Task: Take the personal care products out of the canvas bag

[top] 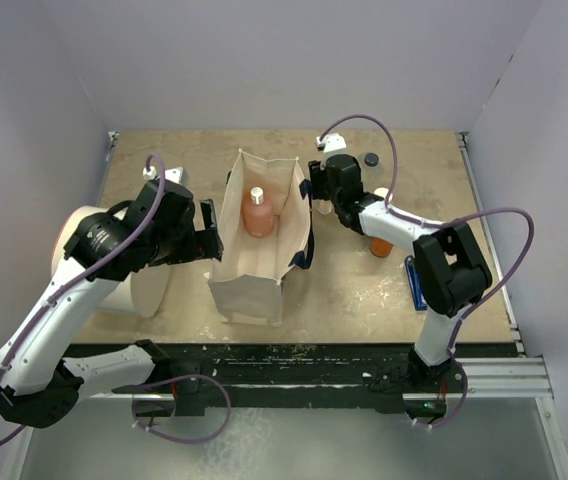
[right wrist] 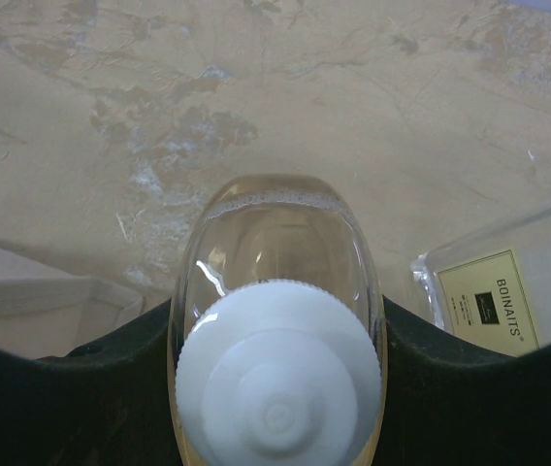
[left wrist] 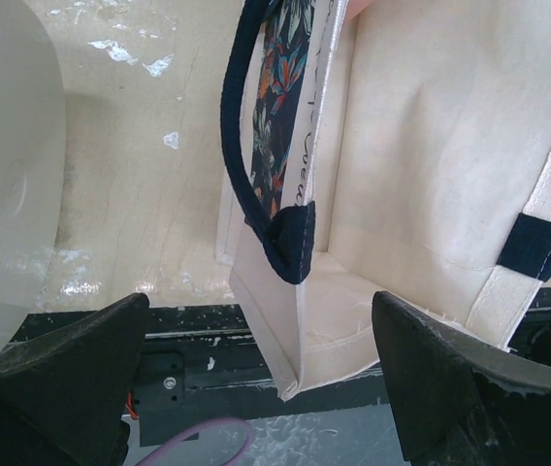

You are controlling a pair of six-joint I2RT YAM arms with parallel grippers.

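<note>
The beige canvas bag (top: 254,262) stands open mid-table with the pink pump bottle (top: 257,213) inside it. My left gripper (top: 210,236) is open at the bag's left side. In the left wrist view the gripper (left wrist: 258,309) straddles the bag's corner (left wrist: 314,330) below the black strap handle (left wrist: 246,184). My right gripper (top: 326,186) is right of the bag and shut on the clear yellowish white-capped bottle (right wrist: 277,291), which it holds above the table. A clear black-capped bottle (top: 371,159) stands behind it and also shows in the right wrist view (right wrist: 494,291). The orange pump bottle (top: 381,246) stands partly under the right arm.
A large white cylinder (top: 149,285) stands left of the bag under my left arm and fills the left edge of the left wrist view (left wrist: 4,165). A flat blue-and-black tool (top: 416,282) lies by the right arm. Walls close the table on three sides.
</note>
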